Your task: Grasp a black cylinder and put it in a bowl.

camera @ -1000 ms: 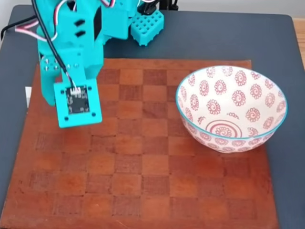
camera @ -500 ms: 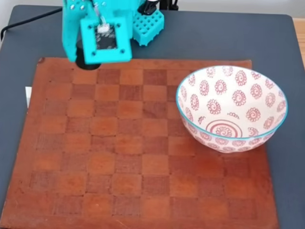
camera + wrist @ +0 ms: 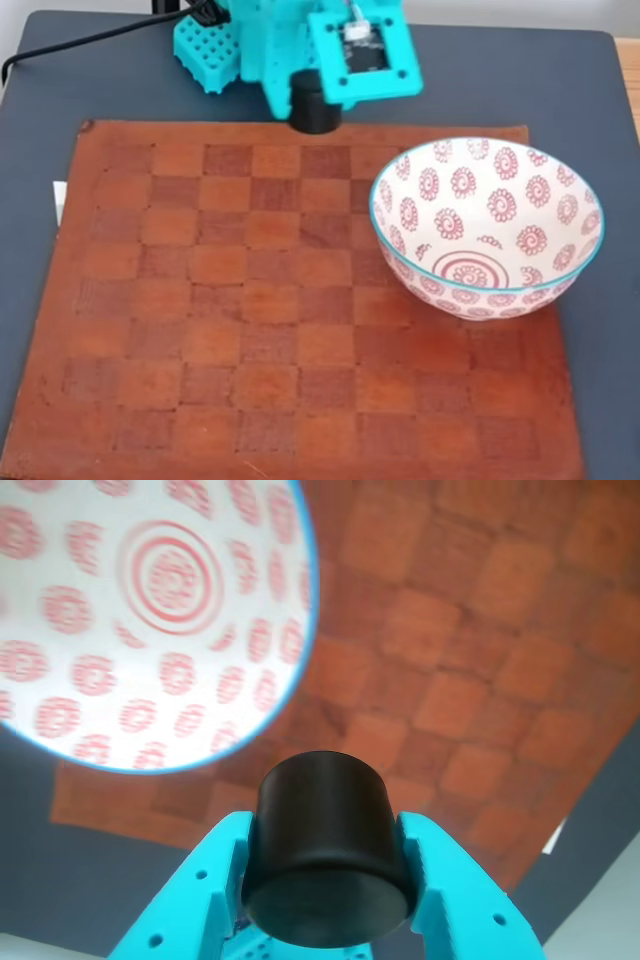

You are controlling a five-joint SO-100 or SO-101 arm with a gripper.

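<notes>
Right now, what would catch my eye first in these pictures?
Probably the big white bowl with red spirals and a teal rim, sitting at the right of the brown checkered board in the fixed view. Next, the bright teal hand, which in the wrist view clamps a small black cylinder in the air, with the bowl ahead of it.

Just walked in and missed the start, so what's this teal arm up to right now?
The arm's gripper is shut on a black cylinder, held clear above the brown checkered board. In the fixed view the cylinder hangs near the board's far edge, left of the patterned bowl. The bowl has nothing in it, so the cylinder is not yet dropped in.
</notes>
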